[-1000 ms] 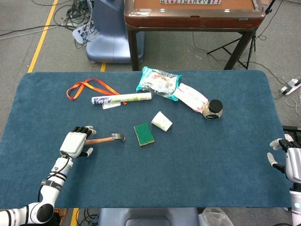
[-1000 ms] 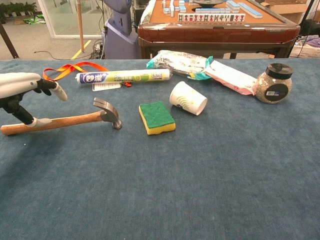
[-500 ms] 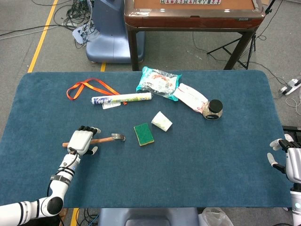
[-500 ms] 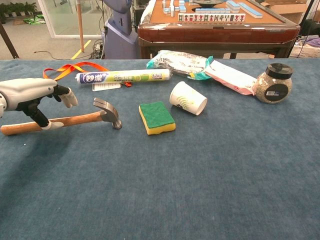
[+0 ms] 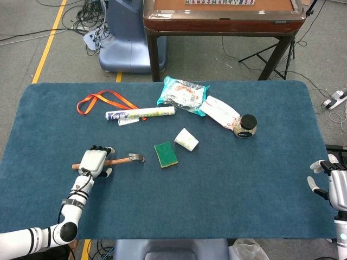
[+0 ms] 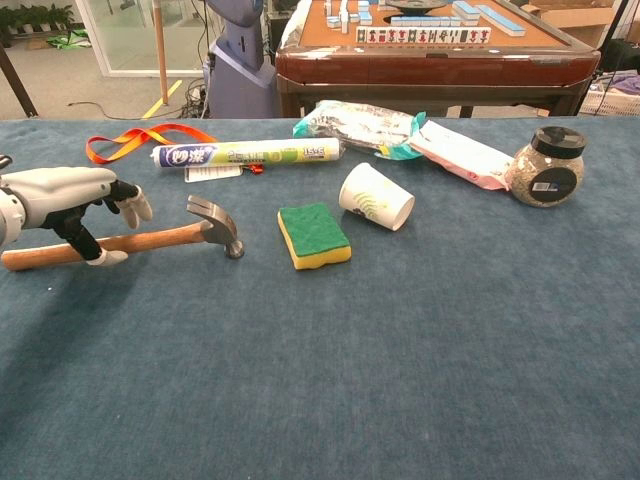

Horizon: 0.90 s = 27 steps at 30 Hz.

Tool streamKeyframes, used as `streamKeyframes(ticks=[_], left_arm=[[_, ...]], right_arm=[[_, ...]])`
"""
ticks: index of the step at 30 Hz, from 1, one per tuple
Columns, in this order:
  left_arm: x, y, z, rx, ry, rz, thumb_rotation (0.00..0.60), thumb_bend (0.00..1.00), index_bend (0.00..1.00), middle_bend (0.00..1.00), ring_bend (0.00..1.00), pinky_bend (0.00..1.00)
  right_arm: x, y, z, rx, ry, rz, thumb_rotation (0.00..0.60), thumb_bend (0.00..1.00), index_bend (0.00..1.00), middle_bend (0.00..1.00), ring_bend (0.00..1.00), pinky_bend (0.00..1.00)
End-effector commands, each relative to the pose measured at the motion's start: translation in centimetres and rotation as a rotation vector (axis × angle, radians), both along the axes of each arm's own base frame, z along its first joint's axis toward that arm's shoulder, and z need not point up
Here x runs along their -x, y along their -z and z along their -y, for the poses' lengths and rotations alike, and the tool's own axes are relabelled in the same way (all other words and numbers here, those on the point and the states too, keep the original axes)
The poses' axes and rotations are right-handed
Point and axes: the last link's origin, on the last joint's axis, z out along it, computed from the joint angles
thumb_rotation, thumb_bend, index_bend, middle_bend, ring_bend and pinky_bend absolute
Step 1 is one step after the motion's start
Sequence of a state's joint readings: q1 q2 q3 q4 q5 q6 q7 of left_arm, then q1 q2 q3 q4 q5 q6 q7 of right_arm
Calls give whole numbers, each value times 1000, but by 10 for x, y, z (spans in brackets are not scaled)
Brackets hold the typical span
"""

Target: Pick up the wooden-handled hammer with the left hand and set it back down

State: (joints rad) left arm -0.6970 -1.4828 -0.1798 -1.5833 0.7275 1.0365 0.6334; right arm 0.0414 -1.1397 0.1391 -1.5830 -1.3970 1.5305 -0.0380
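While the left hand (image 6: 70, 195) arches open over the wooden handle of the hammer (image 6: 135, 238), which lies flat on the bench (image 6: 400, 340) left of the sponge (image 6: 314, 235), lower, then close fully around mid-handle before lifting.

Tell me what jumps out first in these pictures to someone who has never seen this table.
The left hand arches over the wooden handle of the hammer, which lies flat on the blue table near its left edge. Just right of it lie a green sponge and a tipped paper cup.
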Motion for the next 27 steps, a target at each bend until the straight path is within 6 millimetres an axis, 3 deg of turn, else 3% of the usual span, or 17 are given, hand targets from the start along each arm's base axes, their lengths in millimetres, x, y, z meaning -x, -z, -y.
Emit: streamKeyframes(ticks=[1, 19, 27], left_arm=[[0, 2, -1, 8, -7, 1, 600, 271, 274, 304, 202, 121], [-2, 14, 0, 46, -18, 1, 600, 275, 290, 323, 204, 121], [-2, 13, 2, 56, -13, -1, 600, 374, 290, 323, 204, 121]], right_arm=[[0, 0, 0, 0, 0, 0, 600, 261, 487, 517, 474, 416], [1, -2, -1, 1, 1, 6, 600, 261, 487, 517, 474, 416], [1, -2, -1, 1, 1, 7, 600, 261, 487, 517, 474, 416]])
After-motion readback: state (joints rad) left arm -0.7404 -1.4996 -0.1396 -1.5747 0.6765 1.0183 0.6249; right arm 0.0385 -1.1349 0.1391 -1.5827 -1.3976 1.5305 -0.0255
